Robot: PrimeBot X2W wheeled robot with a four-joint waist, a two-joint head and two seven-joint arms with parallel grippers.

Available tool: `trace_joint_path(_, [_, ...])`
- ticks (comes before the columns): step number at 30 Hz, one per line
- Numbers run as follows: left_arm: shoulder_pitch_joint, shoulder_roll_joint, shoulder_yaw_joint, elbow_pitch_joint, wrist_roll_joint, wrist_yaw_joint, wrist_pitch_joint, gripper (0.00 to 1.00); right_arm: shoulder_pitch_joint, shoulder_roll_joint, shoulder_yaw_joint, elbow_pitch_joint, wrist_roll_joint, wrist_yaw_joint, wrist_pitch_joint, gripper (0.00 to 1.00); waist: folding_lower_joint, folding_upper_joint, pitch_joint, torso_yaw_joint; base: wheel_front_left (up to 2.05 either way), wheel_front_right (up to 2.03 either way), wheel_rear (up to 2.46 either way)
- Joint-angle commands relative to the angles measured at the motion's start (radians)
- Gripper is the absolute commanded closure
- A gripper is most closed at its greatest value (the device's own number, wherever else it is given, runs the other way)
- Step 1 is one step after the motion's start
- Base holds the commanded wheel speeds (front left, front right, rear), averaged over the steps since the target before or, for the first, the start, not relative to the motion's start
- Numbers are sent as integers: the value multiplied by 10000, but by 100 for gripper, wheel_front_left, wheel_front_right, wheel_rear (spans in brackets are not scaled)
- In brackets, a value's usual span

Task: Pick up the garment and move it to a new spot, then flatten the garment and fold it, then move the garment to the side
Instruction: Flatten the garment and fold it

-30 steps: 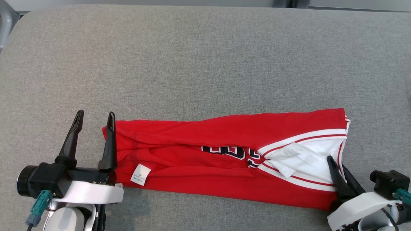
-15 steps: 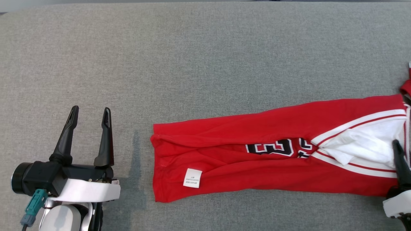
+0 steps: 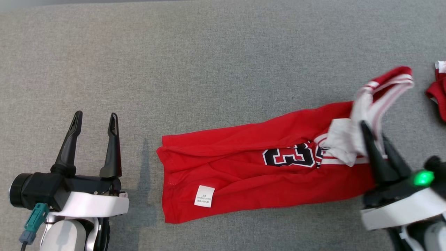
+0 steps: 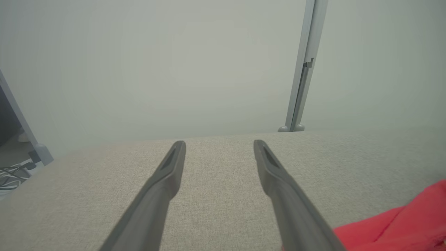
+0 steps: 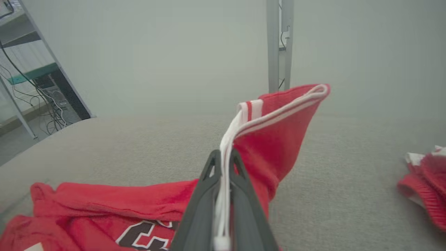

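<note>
Hoisted, since half a second back, the right end of the garment [image 3: 244, 174] off the grey cushion [image 3: 209, 62], leaving the rest lying across the near middle. Parks the left gripper [image 3: 95, 114] at the near left, fingers spread wide over bare cushion, well apart from the cloth. Shows next the garment's left hem, slightly rucked, with a white care label [image 3: 204, 196] on the near layer. Carries, further right, a dark number print [image 3: 292, 157] between loose lengthwise folds. Ends at the right in white-and-red striped trim [image 3: 397, 77], bunched and pulled up toward the far side. Pinches that trim in the right gripper [image 3: 373, 129], fingers squeezed together on a thin band of white edging. Leaves another red cloth [image 3: 438, 89] at the far right edge, apart from all this. Looks light, limp and thin: sags from a single pinch, probably slides easily on the cushion, unlikely to tear but quick to wrinkle and to slip out of so narrow a bite. Best taken at two spread points on a hemmed or trimmed edge, so likely calls for the left gripper on the left hem before any carrying or flattening.
</note>
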Motion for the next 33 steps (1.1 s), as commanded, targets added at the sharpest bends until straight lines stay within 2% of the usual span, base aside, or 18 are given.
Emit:
trace_joint_path(1, [-145,60,-16,-2,-16,-15,-47,0,-194,55,463,-370,-44,2,185,100,0,-1,-28,12,0,0,0])
trace_joint_path(7, [-286,33,-147,41,-28,-64,-46,0,-1037,505,3053,-960,265,2,719,100,0,-1,-22,144,0,0,0])
trace_joint_path(12, [-377,-38,-279,99,-48,-114,-47,0,-1999,841,5309,-85,924,2,721,100,0,-1,25,397,0,0,0])
trace_joint_path(15, [-454,-103,-353,150,-41,-169,-46,0,-2512,1056,6252,754,1351,2,461,100,0,-1,74,578,0,0,0])
trace_joint_path(20, [-494,-225,-430,275,-13,-271,-46,0,-3310,1410,7181,2376,1745,3,-281,100,0,-1,166,753,0,0,0])
trace_joint_path(21, [-494,-225,-430,275,-13,-271,-46,0,-3310,1410,7181,2376,1745,3,-281,100,0,-1,166,753,0,0,0])
trace_joint_path(31, [-740,-357,-522,591,131,-517,-46,0,-4712,1986,8487,5221,2709,3,-1614,100,0,-1,271,908,0,0,0])
trace_joint_path(32, [-771,-370,-523,608,150,-530,-46,0,-4819,2016,8590,5397,2821,3,-1697,64,0,-1,276,909,0,0,0])
trace_joint_path(33, [-800,-380,-525,629,168,-557,-46,0,-4920,2032,8696,5577,2908,3,-1765,8,0,-1,277,910,0,0,0])
